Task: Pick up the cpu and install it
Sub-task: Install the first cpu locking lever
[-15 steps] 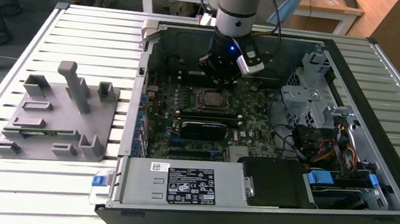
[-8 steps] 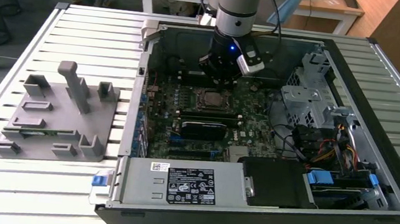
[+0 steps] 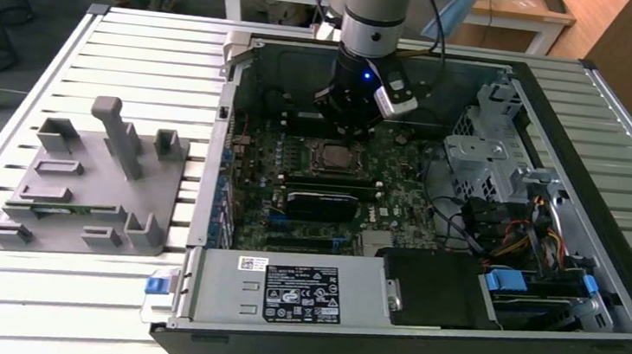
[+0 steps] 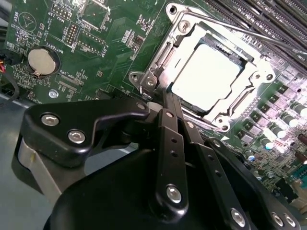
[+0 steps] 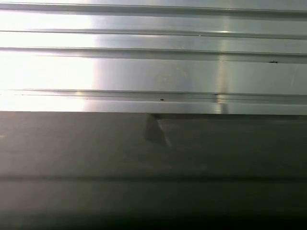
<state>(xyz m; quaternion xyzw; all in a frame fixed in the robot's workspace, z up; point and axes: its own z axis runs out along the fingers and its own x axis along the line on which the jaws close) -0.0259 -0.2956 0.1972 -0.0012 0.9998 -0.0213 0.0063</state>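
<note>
The cpu (image 4: 206, 74) lies flat in the motherboard socket, its silver top showing inside the metal socket frame (image 4: 169, 52). A thin metal lever (image 4: 268, 38) runs past the socket's far side. My gripper (image 4: 160, 98) hangs just off one corner of the frame, black fingers (image 4: 169, 139) drawn together with nothing between them. In the exterior view the gripper (image 3: 350, 132) stands over the board inside the open computer case, a little behind the socket (image 3: 330, 154).
A grey holding fixture (image 3: 95, 182) sits on the slatted table at the exterior view's left. Inside the case are a black block (image 3: 320, 202), the power supply (image 3: 294, 288), a drive cage (image 3: 492, 150) and cables (image 3: 513, 239). The first wrist view faces table slats (image 5: 153, 62).
</note>
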